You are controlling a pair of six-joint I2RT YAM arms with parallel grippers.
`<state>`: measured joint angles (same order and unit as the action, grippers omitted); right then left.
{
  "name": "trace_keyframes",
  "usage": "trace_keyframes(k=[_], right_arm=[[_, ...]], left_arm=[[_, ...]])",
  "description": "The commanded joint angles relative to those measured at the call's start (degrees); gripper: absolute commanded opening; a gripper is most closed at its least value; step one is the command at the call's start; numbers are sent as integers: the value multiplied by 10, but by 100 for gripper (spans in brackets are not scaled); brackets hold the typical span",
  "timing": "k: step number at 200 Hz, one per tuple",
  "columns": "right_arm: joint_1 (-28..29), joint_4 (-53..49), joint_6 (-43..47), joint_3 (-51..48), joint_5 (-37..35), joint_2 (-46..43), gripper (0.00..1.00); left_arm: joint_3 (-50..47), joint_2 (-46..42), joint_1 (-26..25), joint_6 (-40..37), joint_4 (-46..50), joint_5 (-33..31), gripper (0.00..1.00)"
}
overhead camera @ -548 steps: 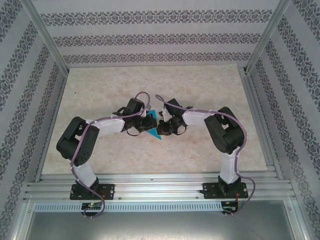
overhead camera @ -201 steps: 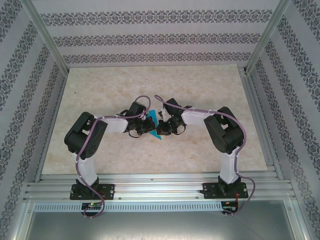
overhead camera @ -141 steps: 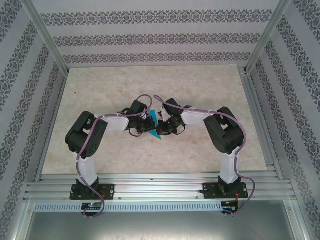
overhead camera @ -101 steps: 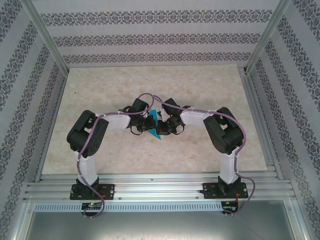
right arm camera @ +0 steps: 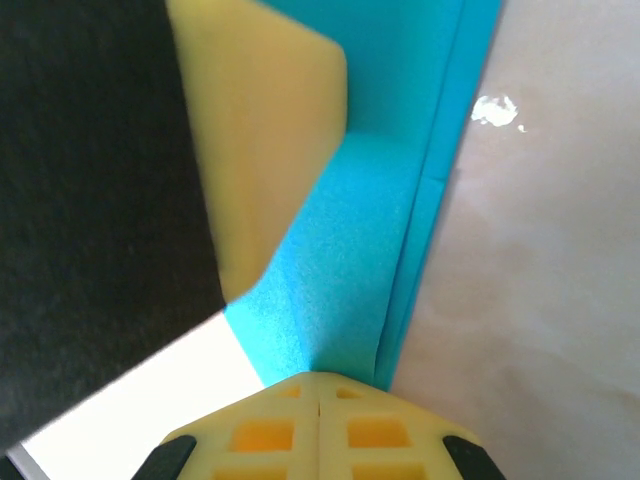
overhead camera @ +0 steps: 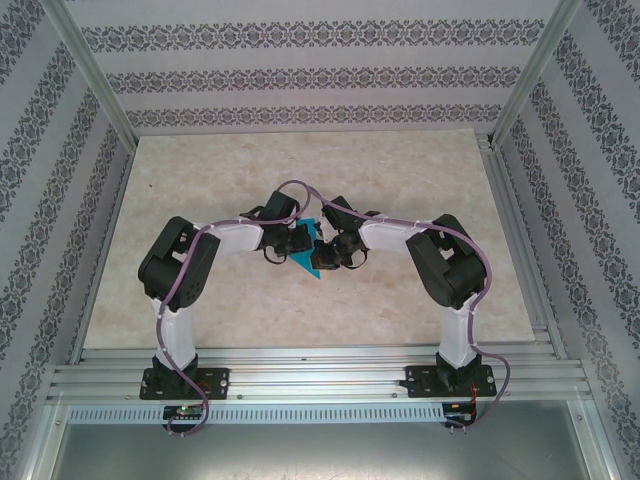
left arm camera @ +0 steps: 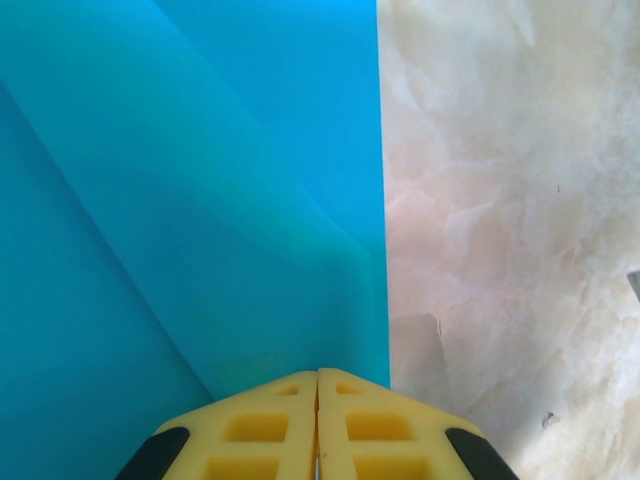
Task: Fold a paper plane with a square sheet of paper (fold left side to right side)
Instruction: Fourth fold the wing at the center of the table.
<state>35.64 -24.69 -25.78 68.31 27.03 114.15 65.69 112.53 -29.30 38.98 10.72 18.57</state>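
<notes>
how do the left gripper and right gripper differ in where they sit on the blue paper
The left gripper has its tips on a broad face of the sheet of paper; the right gripper has its tips at a narrow part, on the layered edge. From above, the left gripper reaches in from the left, the right gripper from the right. Both have yellow fingers, shut.

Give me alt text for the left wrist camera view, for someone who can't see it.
The left tool, yellow fingertips shut together at bottom centre, meets creased cyan-blue paper that covers the left of the view. Marbled beige table lies to the right.
</notes>
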Motion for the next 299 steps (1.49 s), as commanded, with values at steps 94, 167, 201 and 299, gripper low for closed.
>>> trace_keyframes(k=[94, 167, 201, 299], right_arm=[[18, -117, 13, -40, -87, 66, 2], [19, -120, 12, -41, -90, 65, 2], [20, -119, 13, -40, -90, 65, 2], [21, -118, 13, -31, -87, 67, 2]], left_arm=[[29, 35, 66, -51, -60, -75, 10], [82, 74, 89, -68, -37, -94, 10], [101, 88, 102, -77, -24, -100, 10], [182, 131, 152, -110, 20, -93, 11]])
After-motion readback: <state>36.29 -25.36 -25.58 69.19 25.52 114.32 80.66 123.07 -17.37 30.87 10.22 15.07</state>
